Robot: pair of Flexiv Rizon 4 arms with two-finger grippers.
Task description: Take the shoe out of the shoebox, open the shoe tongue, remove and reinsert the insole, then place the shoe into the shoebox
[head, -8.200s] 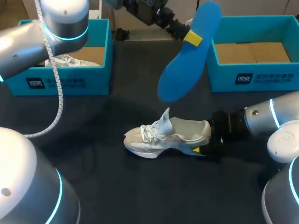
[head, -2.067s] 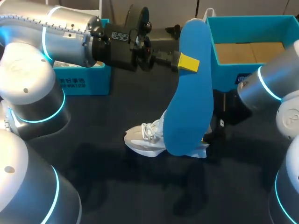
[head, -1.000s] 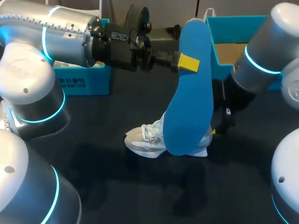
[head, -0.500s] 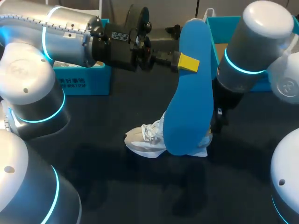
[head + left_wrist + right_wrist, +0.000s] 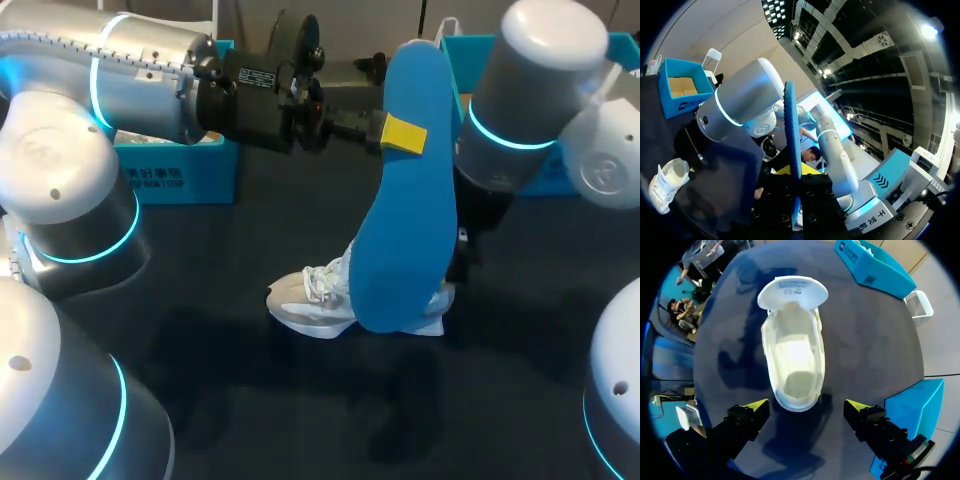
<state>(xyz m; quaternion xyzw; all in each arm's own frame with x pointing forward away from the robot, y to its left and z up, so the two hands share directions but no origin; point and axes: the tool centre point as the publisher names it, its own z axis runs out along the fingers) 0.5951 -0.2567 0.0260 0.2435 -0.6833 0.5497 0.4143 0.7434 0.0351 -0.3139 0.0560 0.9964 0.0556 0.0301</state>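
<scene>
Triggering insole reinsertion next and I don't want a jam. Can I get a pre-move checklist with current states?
1. Grip of left tool on insole: ok, shut on it, insole held upright.
2. Open tongue: ok, folded forward off the opening.
3. Inside of shoe empty: ok, nothing in it in the right wrist view.
4. Shoe sole-down on table: ok.
5. Bracing by right tool: not ok, open, one finger to each side of the heel, not touching.
6. Insole's lower end lined up with the opening: cannot tell, it hides most of the shoe in the head view.
</scene>
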